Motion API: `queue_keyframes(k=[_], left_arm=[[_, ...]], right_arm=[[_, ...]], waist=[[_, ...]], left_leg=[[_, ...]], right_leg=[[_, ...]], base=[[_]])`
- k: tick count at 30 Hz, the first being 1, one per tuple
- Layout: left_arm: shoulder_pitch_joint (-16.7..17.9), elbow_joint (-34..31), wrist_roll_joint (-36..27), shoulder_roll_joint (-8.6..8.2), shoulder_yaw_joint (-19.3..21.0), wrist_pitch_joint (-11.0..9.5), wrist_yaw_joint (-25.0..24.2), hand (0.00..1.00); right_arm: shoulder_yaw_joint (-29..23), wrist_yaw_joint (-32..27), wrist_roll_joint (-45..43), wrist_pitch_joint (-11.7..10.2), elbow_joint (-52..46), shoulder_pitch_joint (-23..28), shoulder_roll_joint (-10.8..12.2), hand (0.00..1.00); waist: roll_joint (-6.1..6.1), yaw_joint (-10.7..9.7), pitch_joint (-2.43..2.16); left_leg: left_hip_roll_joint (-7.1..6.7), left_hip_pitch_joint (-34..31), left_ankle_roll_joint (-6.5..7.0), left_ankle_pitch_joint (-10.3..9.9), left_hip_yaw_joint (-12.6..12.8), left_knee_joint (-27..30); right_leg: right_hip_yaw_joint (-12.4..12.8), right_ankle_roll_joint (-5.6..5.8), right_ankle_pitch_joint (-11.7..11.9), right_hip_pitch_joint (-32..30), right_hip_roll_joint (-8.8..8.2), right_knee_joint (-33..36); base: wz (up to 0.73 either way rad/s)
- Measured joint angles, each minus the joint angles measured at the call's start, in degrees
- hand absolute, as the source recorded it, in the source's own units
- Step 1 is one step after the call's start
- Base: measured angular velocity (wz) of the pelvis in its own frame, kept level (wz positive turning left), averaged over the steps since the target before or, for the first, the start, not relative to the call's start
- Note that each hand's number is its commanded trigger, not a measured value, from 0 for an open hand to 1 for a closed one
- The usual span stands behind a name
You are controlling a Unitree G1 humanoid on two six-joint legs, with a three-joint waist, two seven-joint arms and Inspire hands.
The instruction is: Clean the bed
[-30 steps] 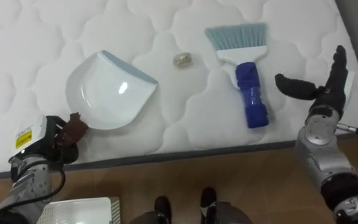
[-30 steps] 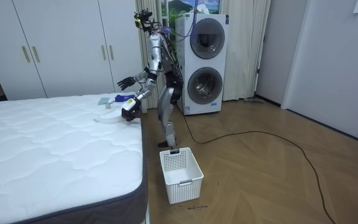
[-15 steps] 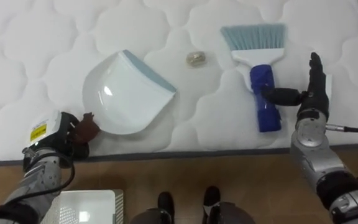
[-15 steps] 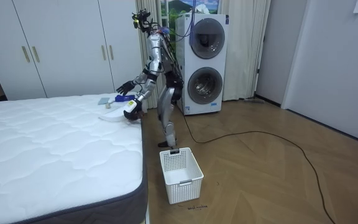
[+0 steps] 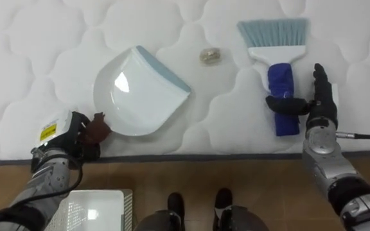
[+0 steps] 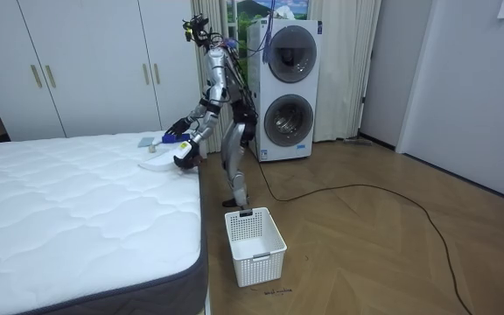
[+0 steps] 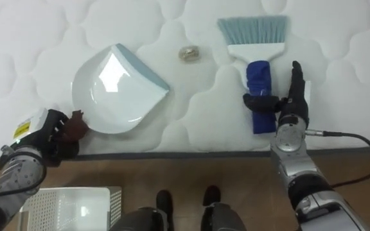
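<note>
A white dustpan (image 5: 140,93) with a blue-grey lip lies on the quilted white mattress (image 5: 37,51). My left hand (image 5: 66,135) is at the bed's near edge, shut on the dustpan's brown handle (image 5: 97,127). To the right lies a hand brush (image 5: 282,96), blue handle toward me and pale blue bristles pointing away. My right hand (image 5: 318,109) rests just right of that handle, fingers straight and thumb laid across the blue grip. A small crumpled scrap (image 5: 209,56) sits between the dustpan and the brush. In the room view I stand bent over the bed's corner.
A white slatted basket (image 6: 254,245) stands on the wooden floor by my feet, also seen as the basket (image 5: 95,212) at the lower left. Stacked washing machines (image 6: 287,87) stand behind me, and white wardrobes (image 6: 86,61) line the wall.
My right hand has come in from the right, from clear of the brush to beside its handle, thumb now across it. The left hand keeps its hold; the whole view has shifted.
</note>
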Motion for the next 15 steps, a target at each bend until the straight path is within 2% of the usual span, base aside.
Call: queue_keyframes(k=[7,8,9,10,11,15], left_arm=[[-0.1,-0.07,-0.05,-0.48,-1.6,1.13,-1.9,1.0],[-0.15,-0.15,-0.34,-0.48,-1.71,1.12,-2.54,1.0],[-0.22,-0.17,-0.52,-0.48,-1.77,1.11,-2.89,1.0],[-0.32,-0.19,-0.47,-0.48,-1.77,1.11,-3.06,1.0],[-0.7,-0.34,-0.4,-0.48,-1.76,1.06,-3.51,1.0],[-1.01,-0.45,-0.17,-0.48,-1.78,1.01,-3.59,1.0]], right_arm=[[1.54,1.83,-0.62,0.22,4.08,-1.06,-0.24,0.0],[1.56,2.01,-0.93,0.27,4.26,-1.1,-0.25,0.15],[1.58,2.21,-1.57,0.29,4.7,-1.14,-0.26,0.58],[1.59,2.27,-2.38,0.3,4.99,-1.13,-0.3,0.75],[1.58,2.38,-4.45,0.35,5.73,-1.14,-0.51,1.0],[1.61,1.39,-7.95,0.62,6.82,-1.43,-1.19,1.0]], waist=[[-0.19,-0.06,0.13],[-0.18,-0.07,0.13],[-0.16,-0.05,0.14],[-0.15,-0.04,0.15],[-0.09,0.08,0.18],[0.12,0.21,0.31]], left_leg=[[-0.58,0.28,0.28,0.16,-0.1,0.18],[-0.58,0.19,0.3,0.17,-0.15,0.34],[-0.57,-0.04,0.31,0.16,-0.37,0.72],[-0.54,-0.21,0.32,0.15,-0.52,1.01],[-0.52,-0.57,0.41,0.1,-0.83,1.39],[-0.49,-0.79,0.41,0.06,-1.16,1.36]], right_leg=[[-0.19,0.24,-0.49,0.11,-0.8,0.6],[-0.31,0.26,-0.5,0.21,-0.82,0.4],[-0.62,0.26,-0.49,0.33,-0.88,0.38],[-0.77,0.27,-0.48,0.33,-0.88,0.41],[-1.02,0.29,-0.46,0.2,-0.85,0.49],[-1.45,0.24,-0.4,0.11,-0.81,0.5]], base=[[0.04],[0.05],[0.05],[0.11],[0.1],[0.04]])
